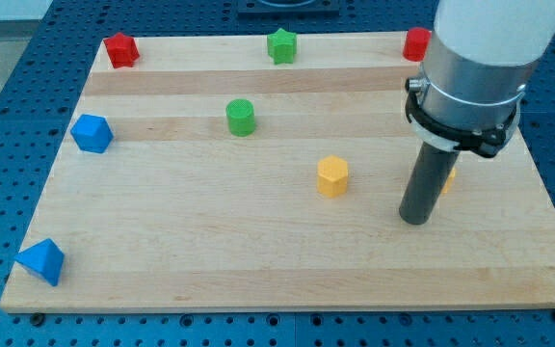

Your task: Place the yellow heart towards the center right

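Nearest us sits a blue triangle at eight o'clock on the tabletop. My tip rests at four o'clock, with no fingers to report. Just behind it at three o'clock, we see the yellow heart, mostly hidden by the rod.

Eight blocks are counted on the wooden board; two are red, a star-like one at far left and a partly hidden one at far right; two are green, a star and a cylinder; two are blue, a polygonal block and a triangle; two are yellow, a hexagon and a mostly hidden piece; one rod is seen.
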Available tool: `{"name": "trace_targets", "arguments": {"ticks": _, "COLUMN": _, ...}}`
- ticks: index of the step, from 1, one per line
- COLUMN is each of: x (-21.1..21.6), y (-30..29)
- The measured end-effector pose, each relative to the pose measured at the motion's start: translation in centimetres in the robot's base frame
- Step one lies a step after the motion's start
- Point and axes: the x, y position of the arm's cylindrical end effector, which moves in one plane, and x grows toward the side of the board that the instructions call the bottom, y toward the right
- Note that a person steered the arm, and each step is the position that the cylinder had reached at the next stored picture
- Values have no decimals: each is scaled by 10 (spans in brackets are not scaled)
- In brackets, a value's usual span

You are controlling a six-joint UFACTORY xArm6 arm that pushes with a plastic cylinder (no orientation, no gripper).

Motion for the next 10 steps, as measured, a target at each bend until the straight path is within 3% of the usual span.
{"name": "trace_targets", "arguments": {"ticks": 4, "x": -18, "y": 40}}
{"name": "trace_targets", "arguments": {"ticks": 10, "x": -55, "y": 32}}
